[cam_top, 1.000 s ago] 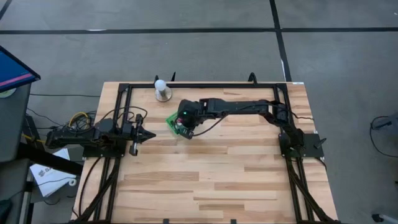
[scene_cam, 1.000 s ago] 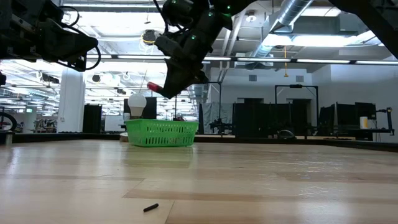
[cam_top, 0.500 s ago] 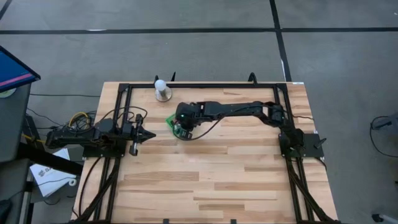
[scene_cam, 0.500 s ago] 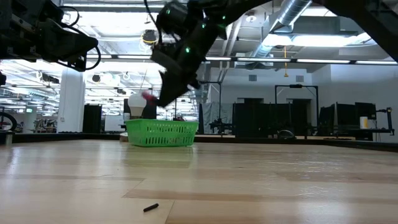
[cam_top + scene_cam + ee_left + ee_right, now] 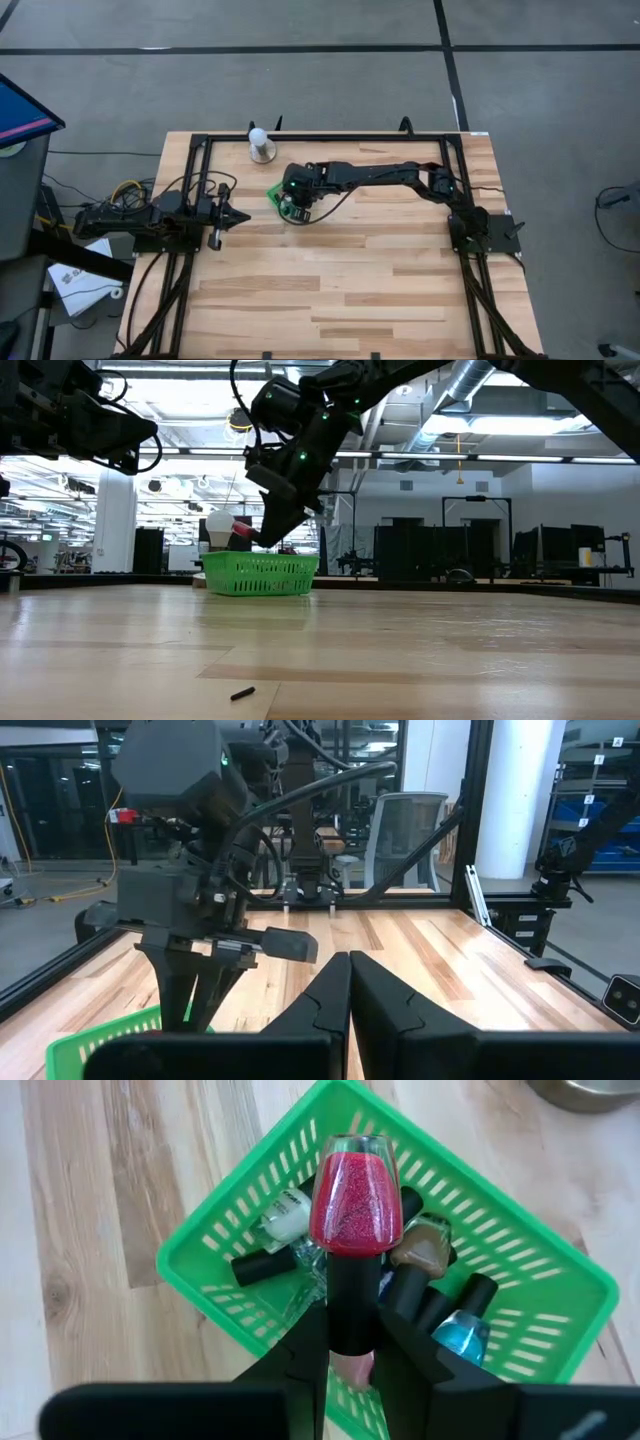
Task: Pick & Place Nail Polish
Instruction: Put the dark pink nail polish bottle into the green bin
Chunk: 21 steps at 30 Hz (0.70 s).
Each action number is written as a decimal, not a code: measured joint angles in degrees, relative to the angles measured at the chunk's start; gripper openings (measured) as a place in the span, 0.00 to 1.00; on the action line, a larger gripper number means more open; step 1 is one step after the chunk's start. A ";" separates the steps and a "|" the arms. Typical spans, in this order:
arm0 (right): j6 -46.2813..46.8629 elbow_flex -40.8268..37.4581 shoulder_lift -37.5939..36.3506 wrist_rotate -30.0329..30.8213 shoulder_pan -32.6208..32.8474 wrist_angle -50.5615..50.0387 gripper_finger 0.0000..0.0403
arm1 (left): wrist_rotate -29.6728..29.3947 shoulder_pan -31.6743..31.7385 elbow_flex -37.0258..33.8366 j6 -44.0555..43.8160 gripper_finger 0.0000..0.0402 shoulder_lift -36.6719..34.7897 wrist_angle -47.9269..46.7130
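While one red nail polish bottle point(image 5: 354, 1195) sits pinched by its dark cap in the right gripper point(image 5: 350, 1342), at least five more bottles point(image 5: 425, 1265) lie in the single green basket point(image 5: 215, 1295) directly beneath the jaws. One white ball on a round base point(image 5: 259, 143) stands just beyond the basket. The left gripper point(image 5: 238, 215), clenched on nothing, waits well off to the side.

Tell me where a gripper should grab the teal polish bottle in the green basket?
Probably by its dark cap, coming straight down from above. The teal bottle lies packed beside other bottles inside the green basket, so only the top is free. The cap is narrow and fits between two fingers. The right gripper is busy, shut on the red bottle.
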 joint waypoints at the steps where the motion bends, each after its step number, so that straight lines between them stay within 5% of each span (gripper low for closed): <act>1: 0.00 0.00 0.01 0.00 -0.18 0.00 0.13 | 0.01 0.01 0.00 0.00 0.00 0.00 0.00; 21: -5.52 0.04 1.45 1.39 -0.04 0.35 0.16 | 0.00 0.02 0.01 0.00 0.00 0.00 0.00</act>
